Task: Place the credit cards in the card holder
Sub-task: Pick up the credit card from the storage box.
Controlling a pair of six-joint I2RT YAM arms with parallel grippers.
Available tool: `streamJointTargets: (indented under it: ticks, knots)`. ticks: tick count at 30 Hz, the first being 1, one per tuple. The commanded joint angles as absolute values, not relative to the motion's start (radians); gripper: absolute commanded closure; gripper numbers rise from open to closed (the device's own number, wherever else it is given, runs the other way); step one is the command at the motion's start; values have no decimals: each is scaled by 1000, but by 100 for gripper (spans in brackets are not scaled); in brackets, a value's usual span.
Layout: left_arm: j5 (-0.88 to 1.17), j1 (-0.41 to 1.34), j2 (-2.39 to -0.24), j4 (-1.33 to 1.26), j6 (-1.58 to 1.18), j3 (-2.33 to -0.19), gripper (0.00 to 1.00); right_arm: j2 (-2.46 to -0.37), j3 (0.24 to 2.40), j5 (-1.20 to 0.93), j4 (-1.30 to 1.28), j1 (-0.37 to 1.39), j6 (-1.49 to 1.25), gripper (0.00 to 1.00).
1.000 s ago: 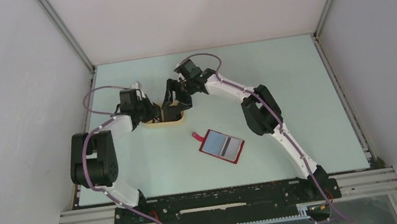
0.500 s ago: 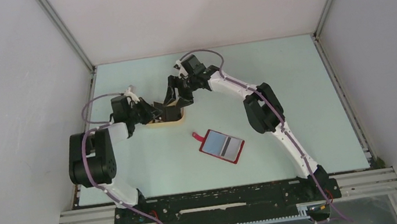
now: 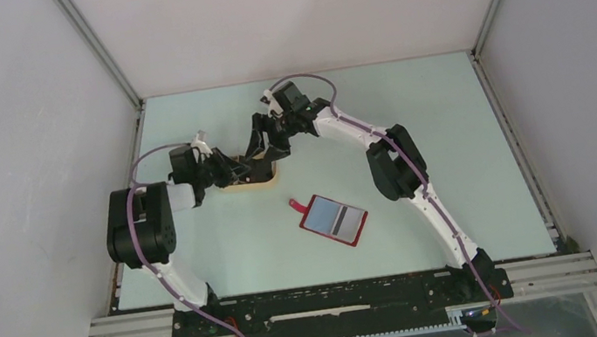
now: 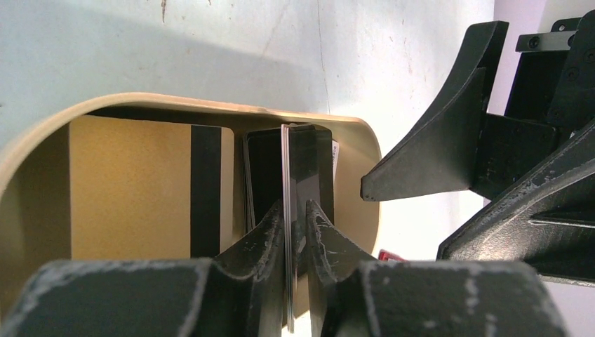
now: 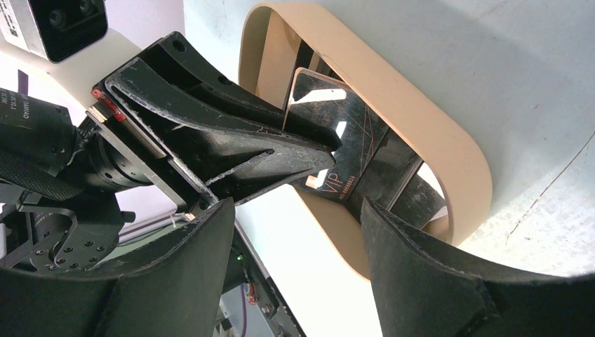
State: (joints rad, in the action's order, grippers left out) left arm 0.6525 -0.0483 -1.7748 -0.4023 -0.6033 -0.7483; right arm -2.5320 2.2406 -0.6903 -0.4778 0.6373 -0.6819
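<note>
- Top external view: we are logging the card holder (image 3: 333, 220) lying open and flat on the table (image 3: 467, 136), mid-field and well apart from both grippers.
- We are finding both arms meeting over the tan dish (image 3: 250, 184) left of the table's centre, where the credit cards are sitting.
- Left wrist view: the left gripper (image 4: 293, 208) is flanking a dark card (image 4: 312, 158) that is standing on edge over the dish. One finger is touching the card and a thin gap is showing at the other, so we cannot tell whether the pinch is bearing on it.
- A yellow card (image 4: 126, 189) with a dark stripe is lying flat on the dish floor, just beside the dark card.
- Right wrist view: the right gripper (image 5: 296, 210) is standing wide open and holding nothing, its fingers spread to either side of the dark card.
- Step in hand, as we are judging it: the left gripper is still working to grip the dark card in the dish.
- Doing it well: we are advising that the left fingers close squarely on the card's flat faces, clear of the right fingertips and the dish rim, before the left lifts.
- Risk we are noting: a thin, slick card is liable to pivot or drop back into the dish if the pinch is slack.
- Afterwards we are recommending a straight lift, with the card kept level for the holder's pocket.
</note>
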Motion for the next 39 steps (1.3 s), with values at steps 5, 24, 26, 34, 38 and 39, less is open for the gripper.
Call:
streamJointTargets:
  ticks: [5,24,26,34,38,39]
  knots:
    - [683,-56,-1760,-444,-617,-765,80,-2459,2238,-714,-455,632,-662,25]
    - [726,-74,-1759,-512,-676,-745,83,-2447,2227,-724,-449,629,-660,25]
    - [727,-74,-1758,-517,-679,-743,83,-2445,2229,-724,-450,629,-659,25]
    - [733,-88,-1747,-551,-704,-719,85,-2444,2227,-727,-450,629,-658,25]
    - [748,-96,-1753,-575,-719,-707,84,-2444,2227,-727,-448,629,-658,25]
    - [749,-97,-1754,-578,-720,-705,84,-2444,2227,-726,-450,629,-658,25]
